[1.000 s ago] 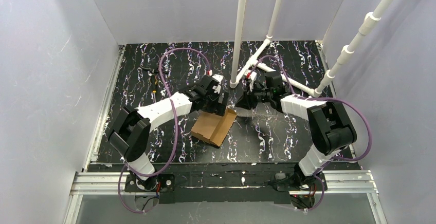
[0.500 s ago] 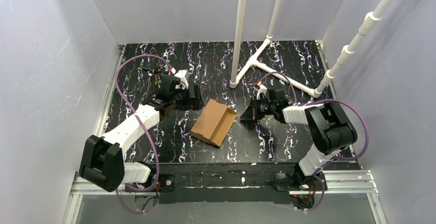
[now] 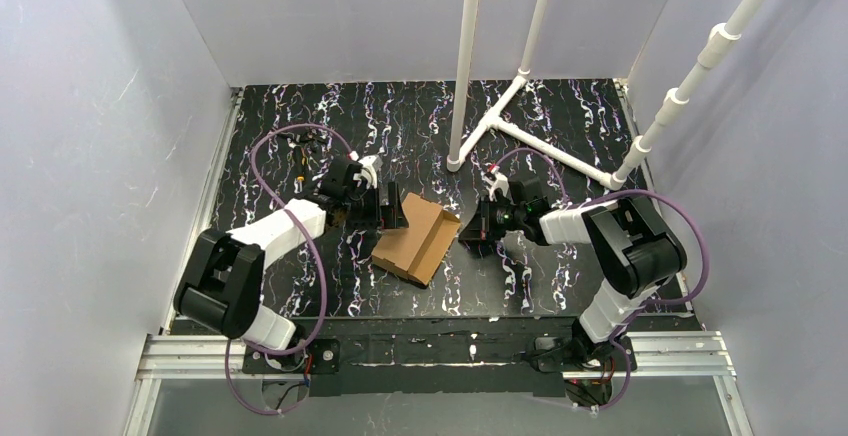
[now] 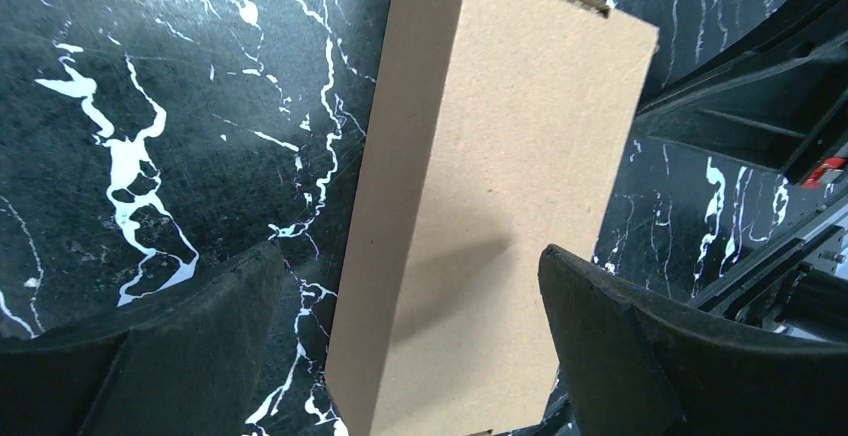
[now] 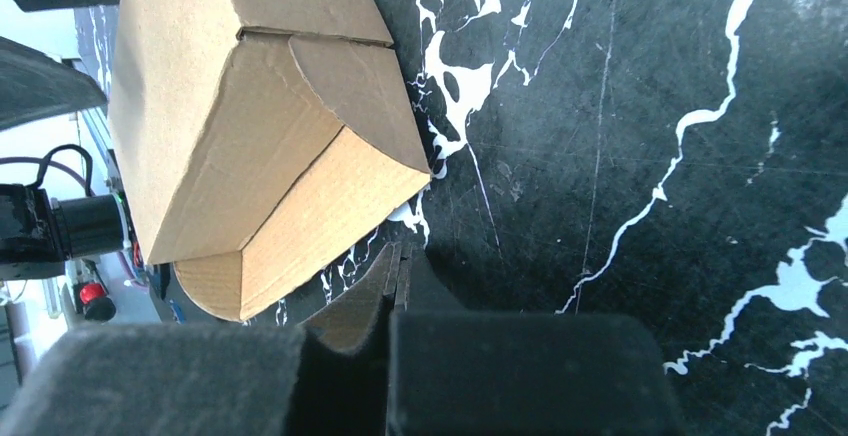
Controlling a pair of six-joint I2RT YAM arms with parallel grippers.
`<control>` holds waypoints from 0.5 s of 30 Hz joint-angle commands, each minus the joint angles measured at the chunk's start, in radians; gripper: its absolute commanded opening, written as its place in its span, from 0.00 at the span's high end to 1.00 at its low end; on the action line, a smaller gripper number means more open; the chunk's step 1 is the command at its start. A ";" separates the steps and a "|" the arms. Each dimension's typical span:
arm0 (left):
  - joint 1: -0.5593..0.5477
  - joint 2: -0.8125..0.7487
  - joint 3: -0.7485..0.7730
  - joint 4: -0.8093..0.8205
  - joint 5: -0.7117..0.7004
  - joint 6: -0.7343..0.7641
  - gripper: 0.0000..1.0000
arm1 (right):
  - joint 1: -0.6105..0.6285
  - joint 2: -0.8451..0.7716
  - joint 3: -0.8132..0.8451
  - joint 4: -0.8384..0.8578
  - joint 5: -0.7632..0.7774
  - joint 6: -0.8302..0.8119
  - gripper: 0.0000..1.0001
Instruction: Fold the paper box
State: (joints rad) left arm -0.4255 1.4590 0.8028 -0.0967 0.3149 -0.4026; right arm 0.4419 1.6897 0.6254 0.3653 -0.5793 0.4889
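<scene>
- The table (image 3: 330, 116), black with white marbling, fills the floor of the white-walled cell.
- A white pipe frame (image 3: 468, 56) rises from the far half of the table, with a slanted pipe running up to the right.
- The left arm (image 3: 275, 231) reaches in from the near left and the right arm (image 3: 625, 246) from the near right. A purple cable (image 3: 300, 146) loops above the left arm.
- The paper box (image 3: 415, 241), plain brown cardboard, lies near the middle of the table between the two grippers. From above it reads as a flat slab with a lower, open trough along its right part. The left wrist view shows one long, smooth rectangular face. The right wrist view shows the end facing the right arm, where angled flaps with rounded corners stand apart at the two ends of the opening.
- The left gripper (image 3: 390, 210) sits at the box's far left corner, fingers spread wide, one on each side of the long face. I cannot tell whether they touch the box.
- The right gripper (image 5: 398, 271) sits low at the box's right end, fingers pressed together.
- A small brown patch right at those fingertips is the finger's own surface; whether anything is pinched cannot be told.
</scene>
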 commanded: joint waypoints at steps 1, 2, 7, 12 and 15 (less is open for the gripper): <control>0.000 0.034 0.021 0.012 0.037 0.018 0.02 | 0.012 0.017 0.029 0.044 0.015 0.030 0.99; 0.001 0.045 0.022 0.017 0.048 0.019 0.02 | 0.015 0.019 0.031 0.048 0.017 0.032 0.99; 0.001 0.083 0.033 0.026 0.087 0.018 0.04 | 0.015 0.049 0.040 0.061 0.022 0.076 0.99; 0.000 0.091 0.029 0.037 0.112 0.009 0.06 | 0.015 0.073 0.049 0.084 0.012 0.124 0.99; 0.001 0.098 0.026 0.041 0.127 0.004 0.07 | 0.014 0.071 0.045 0.125 -0.022 0.141 0.99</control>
State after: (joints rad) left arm -0.4252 1.5509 0.8074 -0.0597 0.3992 -0.4019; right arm 0.4530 1.7470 0.6518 0.4282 -0.5827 0.5934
